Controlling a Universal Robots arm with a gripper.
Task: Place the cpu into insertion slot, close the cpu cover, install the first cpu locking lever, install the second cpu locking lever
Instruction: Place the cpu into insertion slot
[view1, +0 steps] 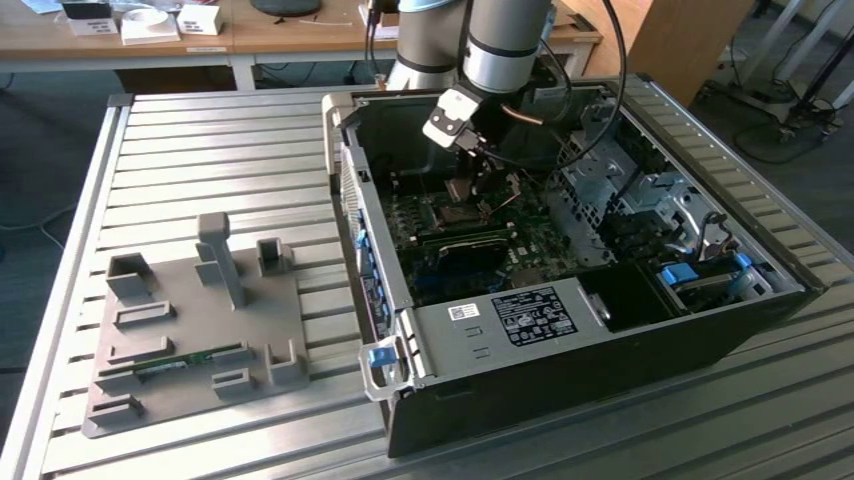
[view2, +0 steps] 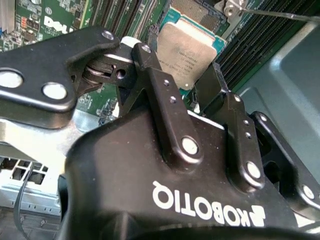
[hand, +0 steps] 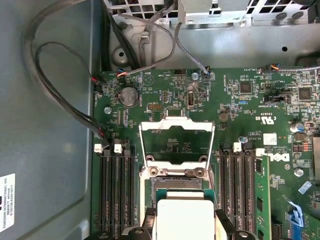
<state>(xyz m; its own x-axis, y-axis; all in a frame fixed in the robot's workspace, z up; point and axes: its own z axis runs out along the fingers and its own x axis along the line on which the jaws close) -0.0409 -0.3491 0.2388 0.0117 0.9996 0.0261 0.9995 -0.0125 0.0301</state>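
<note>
Over green motherboard, clamps gripper on cpu just above insertion slot; finds cpu cover raised; seats nothing yet.

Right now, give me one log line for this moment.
gripper: shut on cpu | cpu: over insertion slot, not seated | cpu cover: open

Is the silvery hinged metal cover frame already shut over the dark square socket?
No, the cover frame is swung open, leaving the socket uncovered.
</note>
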